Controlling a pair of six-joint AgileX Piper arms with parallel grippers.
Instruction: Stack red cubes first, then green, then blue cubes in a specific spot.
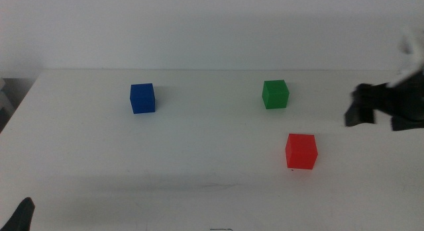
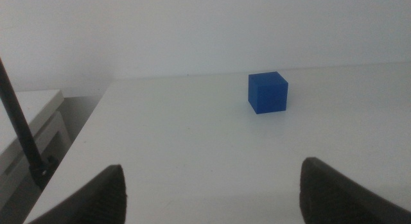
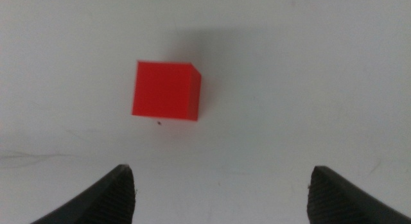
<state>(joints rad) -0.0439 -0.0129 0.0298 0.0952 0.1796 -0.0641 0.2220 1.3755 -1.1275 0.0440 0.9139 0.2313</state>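
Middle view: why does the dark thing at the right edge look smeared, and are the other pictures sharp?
Middle view: the right tool is blurred, while the small matte red cube is crisp with a faint shadow. Right wrist view: red cube sharp, soft shadow beside it. Left wrist view: small matte blue cube clear, the tool's near jaws soft.

Blue cube [image 2: 268, 92] on table [image 2: 192, 147], left claw [image 2: 215, 189] open.

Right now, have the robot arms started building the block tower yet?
Not yet. Nothing is stacked: the red cube, green cube and blue cube all sit apart on the white table. The right gripper hangs open near the red cube, holding nothing. The left gripper waits open at the near left corner. All three placements remain.
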